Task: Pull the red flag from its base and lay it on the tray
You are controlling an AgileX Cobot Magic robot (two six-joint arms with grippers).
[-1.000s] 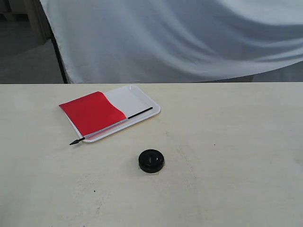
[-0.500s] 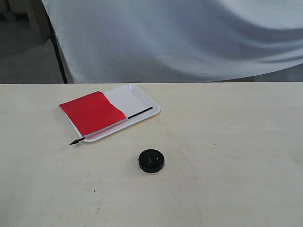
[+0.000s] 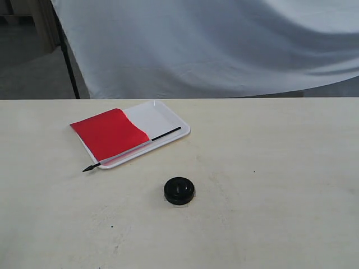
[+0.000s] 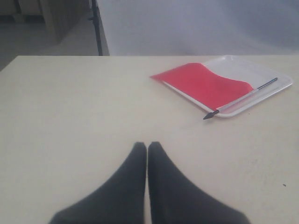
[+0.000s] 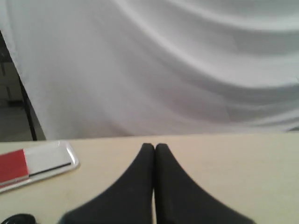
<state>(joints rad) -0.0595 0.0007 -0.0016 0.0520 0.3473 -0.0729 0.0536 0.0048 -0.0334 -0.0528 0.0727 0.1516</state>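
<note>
The red flag [image 3: 109,133] lies flat on the white tray [image 3: 162,115] at the table's back left, its black pole across the tray and its pointed tip just past the rim. Both also show in the left wrist view, the flag [image 4: 202,85] on the tray [image 4: 275,79], and in the right wrist view, the flag [image 5: 12,165] on the tray [image 5: 46,156]. The black base [image 3: 179,190] stands alone on the table in front of the tray. Neither arm shows in the exterior view. My left gripper [image 4: 147,146] and right gripper [image 5: 154,147] are shut on nothing, well away from the flag.
A white cloth [image 3: 213,45] hangs behind the table's far edge [image 3: 252,98]. A dark upright post [image 3: 67,61] stands at the back left beyond the table. A dark edge of the base [image 5: 16,218] shows low in the right wrist view.
</note>
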